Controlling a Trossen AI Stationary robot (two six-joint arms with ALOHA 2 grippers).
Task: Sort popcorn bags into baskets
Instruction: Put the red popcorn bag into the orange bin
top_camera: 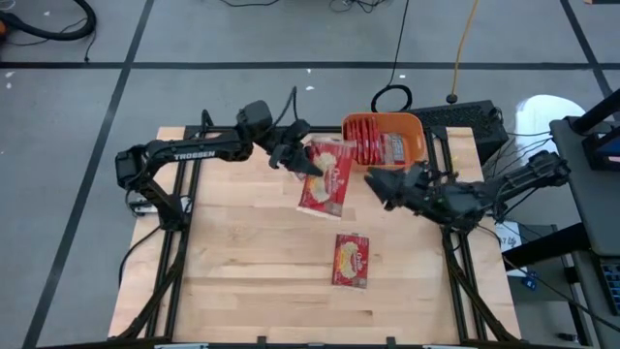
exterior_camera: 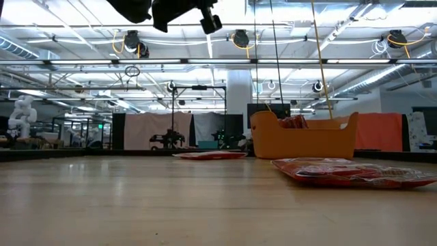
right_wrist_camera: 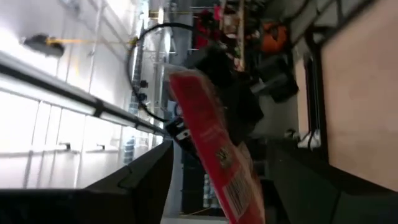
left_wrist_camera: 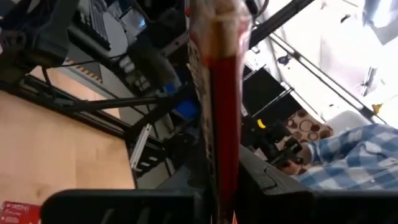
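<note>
Popcorn bags are seen spread over the wooden table, with one held in the air by the left gripper.

Nearest the front edge, a single red popcorn bag is laid flat on the wood, well apart from the others. Farther back, a second flat bag is seen just below the lifted bag, which is clamped by the left gripper's jaws and is shown edge-on in the left wrist view. The right gripper is held just beside it, near the basket; its jaws are parted. At the far edge, the orange basket is seen with several red packets stacked inside.
</note>
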